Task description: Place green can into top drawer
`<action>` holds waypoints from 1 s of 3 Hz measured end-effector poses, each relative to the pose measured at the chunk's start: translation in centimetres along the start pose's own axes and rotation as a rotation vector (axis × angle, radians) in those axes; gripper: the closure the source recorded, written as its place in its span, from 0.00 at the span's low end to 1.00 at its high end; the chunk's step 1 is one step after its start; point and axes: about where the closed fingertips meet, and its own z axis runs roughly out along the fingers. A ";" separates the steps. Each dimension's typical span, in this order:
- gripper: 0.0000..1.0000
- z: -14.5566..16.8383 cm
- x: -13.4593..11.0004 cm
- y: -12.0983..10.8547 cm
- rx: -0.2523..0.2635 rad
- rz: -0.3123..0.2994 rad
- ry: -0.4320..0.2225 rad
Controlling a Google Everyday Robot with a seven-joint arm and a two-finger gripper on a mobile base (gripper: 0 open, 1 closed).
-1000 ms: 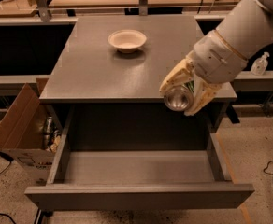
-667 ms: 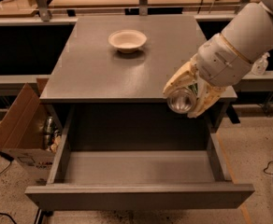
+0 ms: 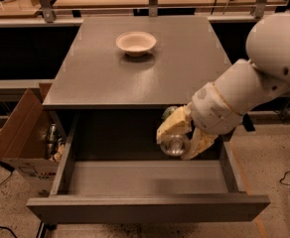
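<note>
Light is dim and warm, falling from above. The brightest band is the wooden strip along the top edge of the frame, and the white shell of the arm (image 3: 264, 63) at upper right glows pale against it. The bench (image 3: 110, 78) top carries a soft, even sheen, and the bowl (image 3: 135, 42) throws a small shadow just below itself. Under the bench's front edge the back of the top drawer (image 3: 145, 207) sinks into deep shade. There, right of centre, the gripper (image 3: 181, 135) holds the green can (image 3: 174, 144), whose silver end catches a faint glint. A blurred-edged shadow lies on the drawer floor beneath it. The left and right margins are fairly well lit.
</note>
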 end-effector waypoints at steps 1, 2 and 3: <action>1.00 3.7 -0.9 2.1 0.009 -0.058 -0.033; 1.00 4.4 -0.9 2.1 -0.003 -0.063 -0.040; 1.00 6.6 0.9 2.8 -0.046 -0.067 -0.006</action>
